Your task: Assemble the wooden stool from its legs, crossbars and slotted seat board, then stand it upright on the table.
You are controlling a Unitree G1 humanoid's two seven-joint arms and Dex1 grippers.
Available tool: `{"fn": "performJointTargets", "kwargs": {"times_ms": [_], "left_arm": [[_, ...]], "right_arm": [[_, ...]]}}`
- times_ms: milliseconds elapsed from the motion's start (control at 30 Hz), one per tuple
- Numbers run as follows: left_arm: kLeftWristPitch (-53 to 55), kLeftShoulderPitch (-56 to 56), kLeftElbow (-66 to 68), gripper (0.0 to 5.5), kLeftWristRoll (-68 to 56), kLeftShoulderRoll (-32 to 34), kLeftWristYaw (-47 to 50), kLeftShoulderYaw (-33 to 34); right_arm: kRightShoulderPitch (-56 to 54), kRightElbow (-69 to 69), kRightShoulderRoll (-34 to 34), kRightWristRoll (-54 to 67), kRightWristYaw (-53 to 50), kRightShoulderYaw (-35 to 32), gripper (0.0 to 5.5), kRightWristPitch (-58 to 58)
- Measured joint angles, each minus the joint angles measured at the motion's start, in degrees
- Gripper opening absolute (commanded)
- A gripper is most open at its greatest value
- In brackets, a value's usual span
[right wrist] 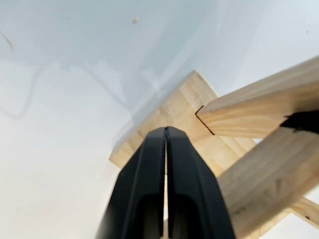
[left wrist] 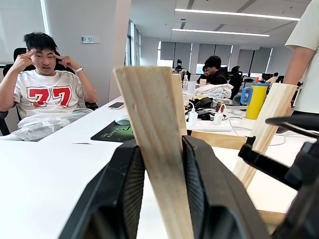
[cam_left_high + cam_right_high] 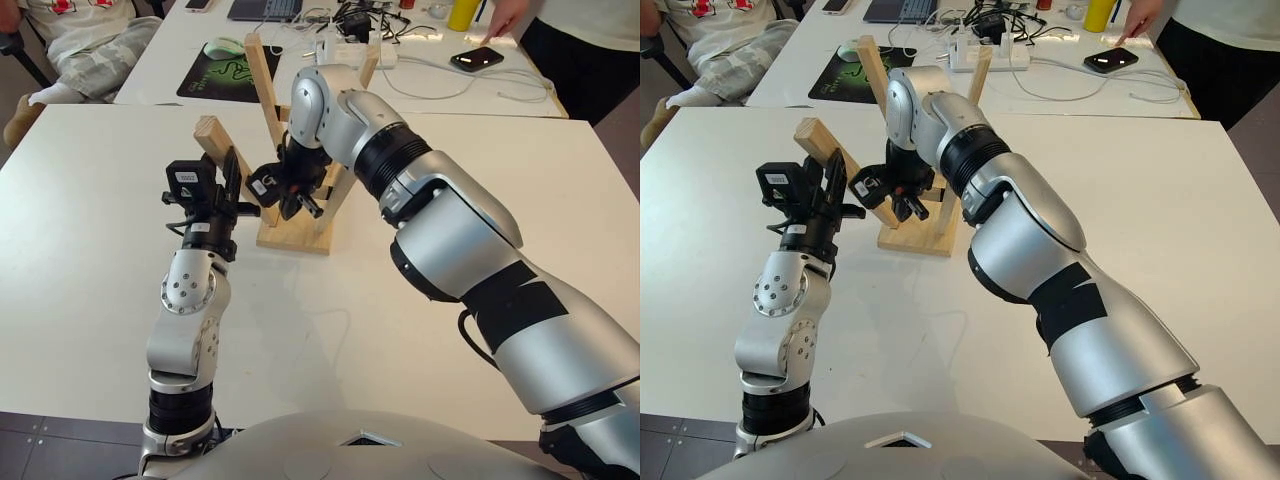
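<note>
Bench (image 3: 480, 180), white, carried the slotted seat board (image 3: 290, 241) lying flat directly beneath the right hand (image 1: 166, 133), whose fingers were pressed together on nothing. Two slanting legs (image 3: 262, 85) rose from the board beyond that hand. A tilted leg (image 2: 154, 144) was clamped between the fingers of the left hand (image 3: 230, 182), its upper end projecting past them, just beside the right hand.

The left gripper (image 2: 158, 164) is clamped on a leg (image 2: 149, 114), forearm raised; the right gripper (image 1: 166, 149) is pressed closed, arm extended.
</note>
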Motion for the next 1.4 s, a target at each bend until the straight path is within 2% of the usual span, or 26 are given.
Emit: {"fn": "performJointTargets", "kwargs": {"times_ms": [333,600,767,867,967,1100,1267,1333,1400], "left_arm": [[0.4,-0.2,0.0,1.06,0.0,1.5,-0.2,0.0],[0.4,-0.1,-0.1,1.06,0.0,2.6,-1.0,0.4],[0.4,0.0,-0.2,1.06,-0.1,2.7,-1.1,0.6],[0.4,0.0,-0.1,1.06,-0.5,2.8,-1.1,0.7],[0.2,-0.1,-0.5,1.06,-1.1,3.0,-1.4,1.1],[-0.1,0.1,-1.0,1.06,-2.3,2.9,-1.4,1.9],[0.6,1.1,-1.8,1.06,-3.4,3.1,-1.4,2.6],[1.5,0.9,-2.2,1.06,-3.5,3.3,-1.5,2.7],[2.7,0.8,-2.8,1.06,-4.4,4.0,-1.8,2.8]], "right_arm": [[-4.7,-0.9,-2.3,4.9,3.7,-6.8,0.00,1.6],[-14.0,0.1,-10.4,11.9,2.5,-17.3,0.00,5.3],[-17.1,0.7,-14.5,19.4,-10.6,-27.9,0.00,15.2],[-16.1,-0.1,-17.8,26.2,-26.0,-37.6,0.00,21.9],[-6.0,-9.5,-20.5,34.2,-38.9,-47.9,0.00,30.0],[11.8,-28.0,-16.8,42.6,-51.5,-58.8,0.00,41.6],[36.6,-52.9,-1.9,55.1,-73.7,-75.7,0.00,54.9],[45.4,-60.7,4.5,60.8,-81.9,-79.3,0.00,59.0],[52.8,-68.5,5.7,67.6,-89.2,-81.4,0.00,63.3]]}}
